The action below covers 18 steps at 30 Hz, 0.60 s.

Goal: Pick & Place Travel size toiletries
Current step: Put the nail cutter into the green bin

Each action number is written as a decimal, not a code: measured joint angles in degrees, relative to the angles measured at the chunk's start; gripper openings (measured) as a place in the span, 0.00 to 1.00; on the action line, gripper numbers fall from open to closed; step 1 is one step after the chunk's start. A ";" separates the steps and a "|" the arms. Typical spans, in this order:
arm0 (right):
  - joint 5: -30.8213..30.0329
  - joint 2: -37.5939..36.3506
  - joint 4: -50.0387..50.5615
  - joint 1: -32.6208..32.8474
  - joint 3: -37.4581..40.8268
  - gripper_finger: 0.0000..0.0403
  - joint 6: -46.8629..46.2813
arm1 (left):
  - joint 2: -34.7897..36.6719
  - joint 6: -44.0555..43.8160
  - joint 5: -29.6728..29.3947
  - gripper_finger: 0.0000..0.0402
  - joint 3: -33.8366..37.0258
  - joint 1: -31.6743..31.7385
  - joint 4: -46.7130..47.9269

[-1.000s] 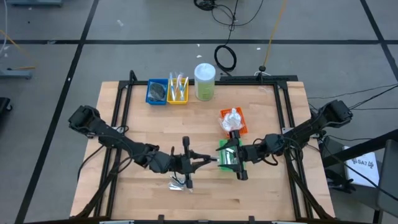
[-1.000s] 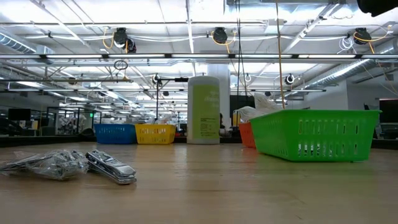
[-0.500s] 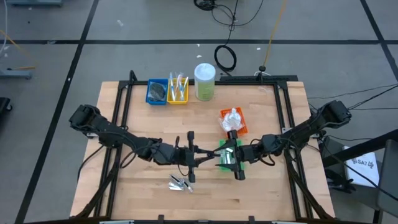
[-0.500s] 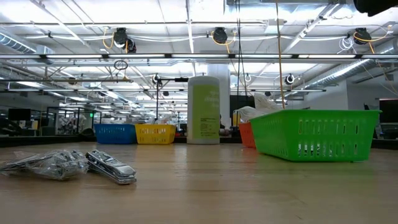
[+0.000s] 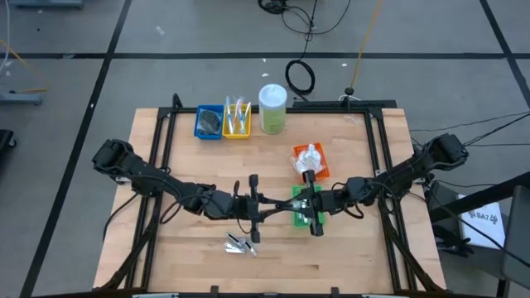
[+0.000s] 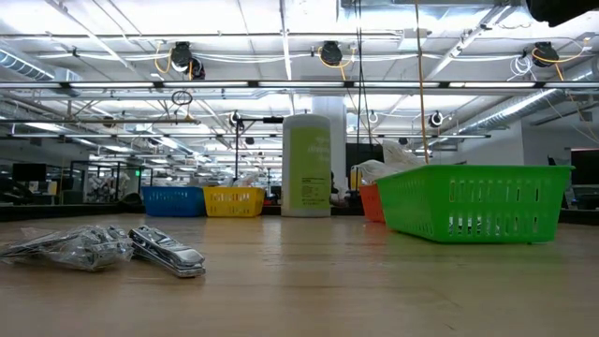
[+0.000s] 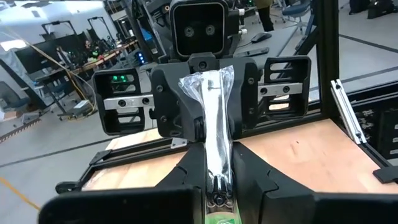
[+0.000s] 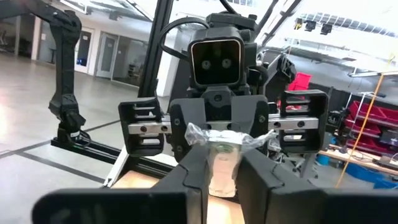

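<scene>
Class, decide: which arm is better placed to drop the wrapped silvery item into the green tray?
Right. The right gripper hangs directly over the green tray, and appears shut on the wrapped silvery item. The left gripper, gripping its other end, sits beside the tray.

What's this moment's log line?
phase: handover by green plastic tray | left gripper: shut on slim silvery item in clear wrap | right gripper: shut on same item | table: silvery wrapped pieces

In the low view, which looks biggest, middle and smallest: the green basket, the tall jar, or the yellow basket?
1. Green basket, though it sits nearest the camera.
2. Tall jar.
3. Yellow basket, far back, so it may only look smallest.
</scene>
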State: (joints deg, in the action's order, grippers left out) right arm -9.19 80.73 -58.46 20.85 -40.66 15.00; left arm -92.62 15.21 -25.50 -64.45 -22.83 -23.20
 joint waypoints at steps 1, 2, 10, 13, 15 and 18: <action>0.00 -0.02 0.12 -0.01 0.00 0.10 -0.18 | 0.00 -0.47 0.05 0.10 0.00 0.00 0.05; 0.06 -0.02 0.10 -0.01 0.00 0.10 -0.68 | 0.00 -1.24 0.18 0.13 0.00 -0.02 0.10; -2.81 -0.87 4.69 -0.03 0.00 0.10 -1.90 | 0.01 -3.31 -7.92 0.44 -0.04 -1.68 2.84; -3.32 -3.10 11.08 0.20 0.02 0.10 -3.03 | 0.59 1.61 -15.21 0.57 -0.09 -4.43 5.57; -4.55 -5.10 15.89 0.92 0.02 0.10 -4.61 | 0.87 2.72 -21.31 0.64 -0.17 -6.43 7.81; -4.12 -8.44 27.23 2.61 0.02 0.10 -10.18 | 0.87 2.55 -32.49 0.71 -0.17 -9.47 13.08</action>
State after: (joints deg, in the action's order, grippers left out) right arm -13.32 72.28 -31.23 23.46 -40.64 4.82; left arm -91.74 17.76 -57.99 -64.62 -32.30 -10.13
